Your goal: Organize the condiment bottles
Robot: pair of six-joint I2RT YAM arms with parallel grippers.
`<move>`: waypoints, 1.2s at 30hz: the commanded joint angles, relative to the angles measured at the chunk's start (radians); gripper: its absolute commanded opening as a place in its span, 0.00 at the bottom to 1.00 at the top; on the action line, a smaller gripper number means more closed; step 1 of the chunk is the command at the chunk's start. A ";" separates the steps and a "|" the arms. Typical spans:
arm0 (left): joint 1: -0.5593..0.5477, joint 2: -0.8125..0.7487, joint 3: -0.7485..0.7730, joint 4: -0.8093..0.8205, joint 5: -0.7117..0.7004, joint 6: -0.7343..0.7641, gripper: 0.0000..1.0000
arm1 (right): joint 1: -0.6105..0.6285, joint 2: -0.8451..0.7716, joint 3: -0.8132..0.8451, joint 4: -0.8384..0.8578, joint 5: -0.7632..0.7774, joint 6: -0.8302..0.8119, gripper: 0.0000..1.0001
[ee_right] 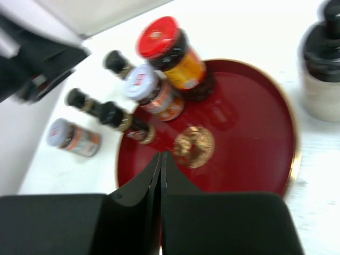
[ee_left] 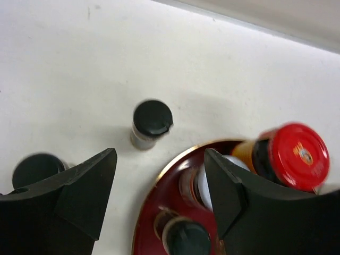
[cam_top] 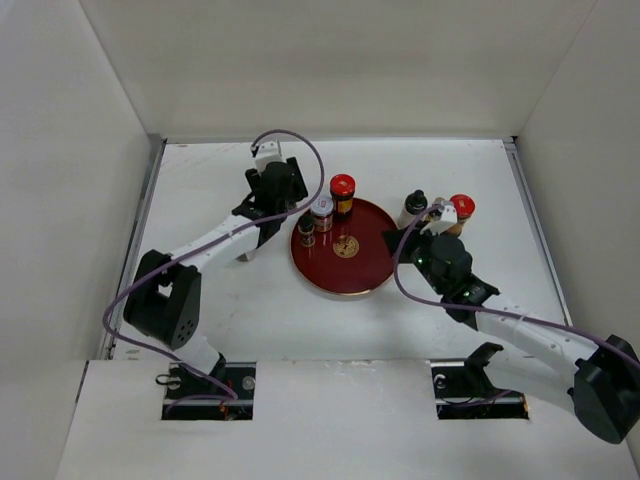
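Observation:
A round dark-red tray (cam_top: 352,275) holds a red-capped jar (cam_top: 342,190), a white-lidded jar (cam_top: 322,212) and a small black-capped bottle (cam_top: 307,230). My left gripper (ee_left: 159,156) hovers open over the tray's left rim (ee_left: 159,180), nothing between its fingers. Beyond it a black-capped bottle (ee_left: 151,122) stands on the table, and another black cap (ee_left: 34,169) shows at the left. My right gripper (ee_right: 161,154) is shut and empty over the tray's right side. A silver-lidded jar (ee_right: 71,137) sits on the table left of the tray.
A black-capped bottle (cam_top: 415,205) and a second red-capped jar (cam_top: 461,210) stand on the table right of the tray, close to my right arm. White walls enclose the table on three sides. A gold emblem (ee_right: 194,146) marks the tray's middle.

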 commanded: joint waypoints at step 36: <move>0.052 0.196 0.228 -0.055 0.014 0.089 0.27 | 0.041 0.002 -0.018 0.149 -0.071 -0.027 0.78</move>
